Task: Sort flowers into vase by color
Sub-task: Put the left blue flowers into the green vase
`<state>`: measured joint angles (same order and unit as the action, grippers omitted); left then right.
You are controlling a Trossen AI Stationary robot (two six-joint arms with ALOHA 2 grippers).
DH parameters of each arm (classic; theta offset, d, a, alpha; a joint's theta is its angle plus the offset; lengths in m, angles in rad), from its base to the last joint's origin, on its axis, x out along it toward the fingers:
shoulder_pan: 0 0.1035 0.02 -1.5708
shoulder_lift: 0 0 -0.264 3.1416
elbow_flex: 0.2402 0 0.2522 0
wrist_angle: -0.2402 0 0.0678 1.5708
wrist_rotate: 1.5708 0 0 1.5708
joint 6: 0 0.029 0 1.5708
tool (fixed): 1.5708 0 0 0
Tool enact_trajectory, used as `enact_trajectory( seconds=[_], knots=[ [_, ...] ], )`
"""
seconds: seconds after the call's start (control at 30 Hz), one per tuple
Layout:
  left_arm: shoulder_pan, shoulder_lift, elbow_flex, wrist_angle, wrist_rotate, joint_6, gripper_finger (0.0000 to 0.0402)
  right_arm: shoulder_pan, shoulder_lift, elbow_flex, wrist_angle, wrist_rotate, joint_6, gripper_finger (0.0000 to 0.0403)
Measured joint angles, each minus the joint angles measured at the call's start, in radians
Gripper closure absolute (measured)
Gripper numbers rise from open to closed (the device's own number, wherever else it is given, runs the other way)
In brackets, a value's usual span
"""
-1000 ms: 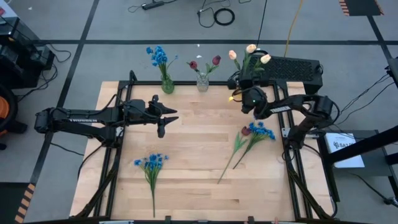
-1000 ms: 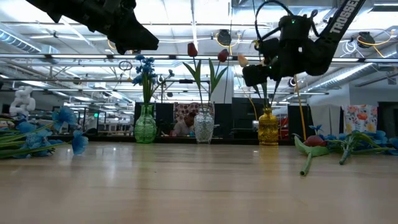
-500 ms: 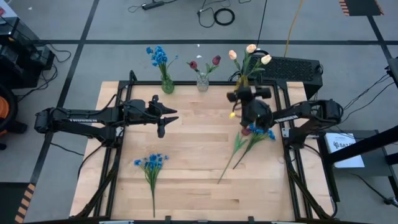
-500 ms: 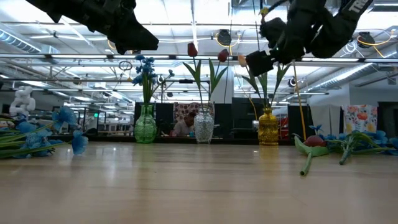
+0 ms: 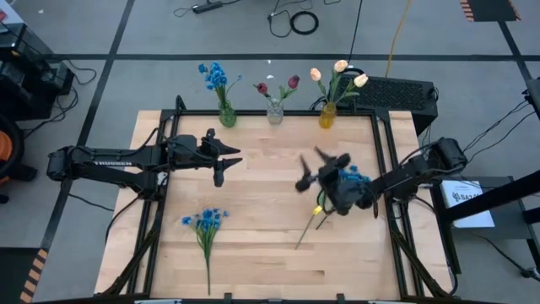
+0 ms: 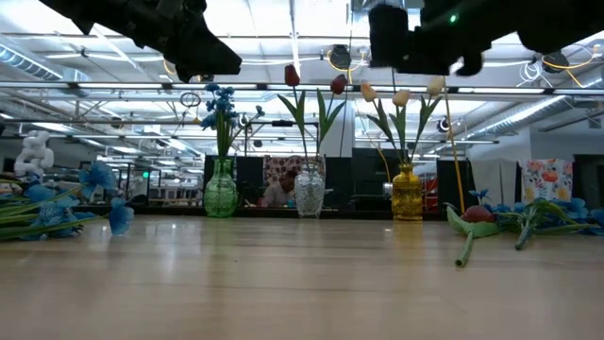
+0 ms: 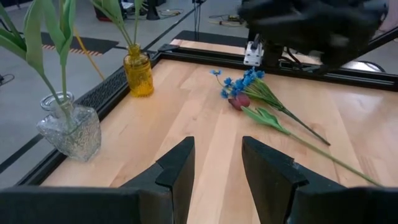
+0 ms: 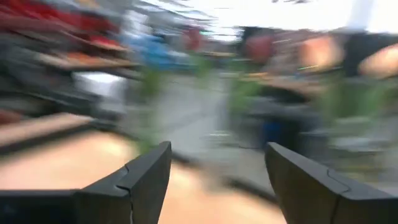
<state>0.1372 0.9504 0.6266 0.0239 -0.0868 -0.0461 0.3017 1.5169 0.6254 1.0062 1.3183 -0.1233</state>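
Observation:
Three vases stand along the far edge. A green vase (image 5: 226,115) holds blue flowers, a clear vase (image 5: 275,111) holds dark red tulips, and a yellow vase (image 5: 327,115) holds cream tulips. A blue bunch (image 5: 205,221) lies flat near the left. A red tulip (image 7: 239,101) and a blue sprig (image 7: 244,80) lie side by side at the right, their stems (image 5: 307,230) pointing toward the near edge. My right gripper (image 5: 310,170) hovers open above them, holding nothing. My left gripper (image 5: 229,160) waits open over the table's left middle.
Black rails (image 5: 390,169) frame the table's sides. A dark box (image 5: 396,93) stands behind the yellow vase. Bare wood (image 5: 261,194) lies between the two lots of lying flowers.
My right gripper has swung away from the yellow vase toward the table's near edge and its middle, turning as it went. It now hangs over the lying tulip and blue sprig. The cream tulips stay in the yellow vase.

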Motion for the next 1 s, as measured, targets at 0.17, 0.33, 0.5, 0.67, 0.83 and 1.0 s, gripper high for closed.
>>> enact_trajectory(
  seconds=[0.17,0.33,0.5,0.67,0.83,1.0],
  knots=[
    [0.000,0.000,0.000,0.016,0.004,-0.009,0.0262,0.015,0.000,0.000,-0.138,-0.474,0.349,0.0151],
    [-0.003,0.000,0.000,0.021,0.009,-0.031,0.0262,0.015,-0.011,0.000,-0.322,-0.752,0.476,0.0155],
    [-0.018,0.000,0.000,0.046,0.013,-0.054,0.0262,-0.003,-0.064,0.048,-0.684,-0.932,0.507,0.0181],
    [-0.037,0.000,0.000,0.098,0.014,-0.075,0.0262,-0.007,-0.159,0.189,-0.982,-0.968,0.344,0.0212],
    [-0.056,0.020,0.000,0.136,0.007,-0.131,0.0262,-0.007,-0.306,0.329,-1.377,-0.950,0.313,0.0236],
    [-0.091,0.121,0.004,0.273,0.003,-0.159,0.0273,0.016,-0.463,0.293,-1.533,-0.897,0.381,0.0250]
  ],
)
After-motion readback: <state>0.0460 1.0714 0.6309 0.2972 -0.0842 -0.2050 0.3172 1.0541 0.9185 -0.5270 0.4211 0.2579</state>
